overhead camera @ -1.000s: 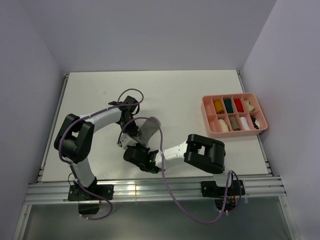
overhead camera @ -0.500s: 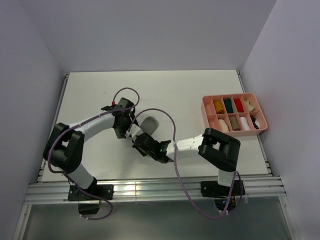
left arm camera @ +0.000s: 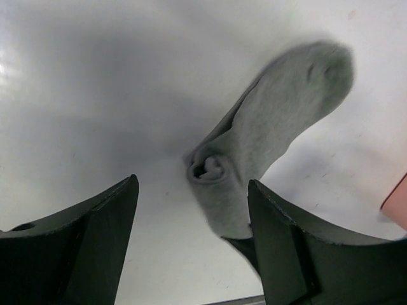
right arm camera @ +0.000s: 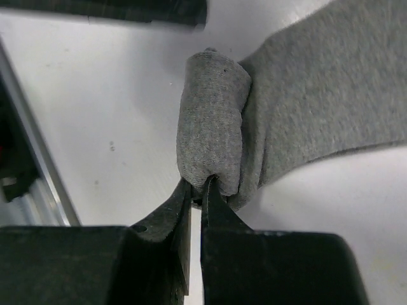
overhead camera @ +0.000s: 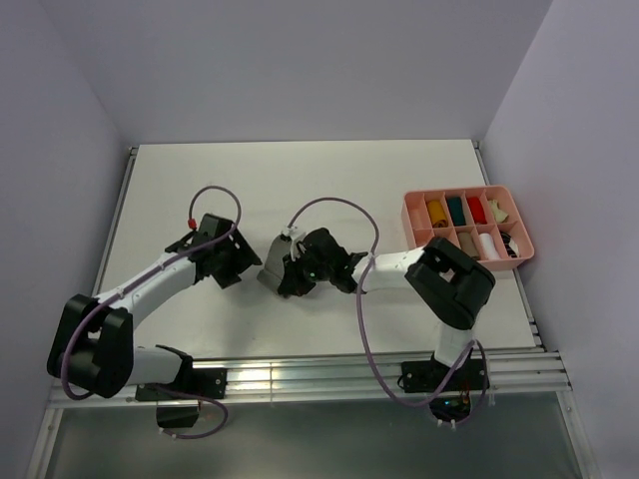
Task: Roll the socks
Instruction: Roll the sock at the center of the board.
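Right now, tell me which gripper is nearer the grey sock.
Right. The right gripper has its fingers shut on the rolled end of the grey sock. The left gripper stands open beside the sock, on its left in the top view, holding nothing.

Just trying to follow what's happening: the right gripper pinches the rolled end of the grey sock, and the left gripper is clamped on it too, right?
Not quite. The left gripper is open, its fingers spread and clamping nothing, as the left wrist view shows. The right gripper does pinch the grey sock at its rolled end.
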Controlling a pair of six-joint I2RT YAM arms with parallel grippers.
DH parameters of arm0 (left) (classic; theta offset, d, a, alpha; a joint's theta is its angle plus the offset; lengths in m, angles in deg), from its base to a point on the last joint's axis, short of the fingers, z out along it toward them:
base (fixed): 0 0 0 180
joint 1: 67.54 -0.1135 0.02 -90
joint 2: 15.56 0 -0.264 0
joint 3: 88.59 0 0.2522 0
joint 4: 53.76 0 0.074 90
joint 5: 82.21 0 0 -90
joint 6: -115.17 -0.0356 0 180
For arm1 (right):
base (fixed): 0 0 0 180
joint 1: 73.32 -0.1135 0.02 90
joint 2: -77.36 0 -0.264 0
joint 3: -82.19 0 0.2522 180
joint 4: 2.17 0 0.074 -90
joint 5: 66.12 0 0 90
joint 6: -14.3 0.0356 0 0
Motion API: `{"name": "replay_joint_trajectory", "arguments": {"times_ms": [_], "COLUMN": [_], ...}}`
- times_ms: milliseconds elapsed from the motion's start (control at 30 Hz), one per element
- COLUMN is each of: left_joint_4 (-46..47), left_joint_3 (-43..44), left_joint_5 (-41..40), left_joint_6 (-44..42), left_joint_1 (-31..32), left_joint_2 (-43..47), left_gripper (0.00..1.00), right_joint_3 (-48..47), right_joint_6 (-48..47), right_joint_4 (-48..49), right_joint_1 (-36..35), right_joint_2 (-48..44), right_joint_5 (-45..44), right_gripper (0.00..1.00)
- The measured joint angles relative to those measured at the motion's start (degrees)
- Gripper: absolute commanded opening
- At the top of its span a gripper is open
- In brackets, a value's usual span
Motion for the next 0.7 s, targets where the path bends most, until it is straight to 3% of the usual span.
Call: {"name": "replay_joint_trajectory", "arguments": {"times_ms": [233, 700], "left_joint_4": [5.8, 13.2], "left_joint_3": [-11.0, -13.2], "left_joint_5": [4.5, 5.7], "left_joint_6": [4.9, 7.4], "left_joint_1": [0.1, 0.1], "left_joint_2": [4.3, 4.3], "left_gripper": [0.74, 0.67], "right_joint_3": [-0.1, -3.3], "right_joint_6": [4.0, 4.4], "right_joint_4": [3.9, 2.7], "right_joint_1": [4.8, 5.5], "right_joint_2": [4.4, 7.5], "right_joint_5": [12.5, 18.6], "right_gripper": [0.0, 0.0]}}
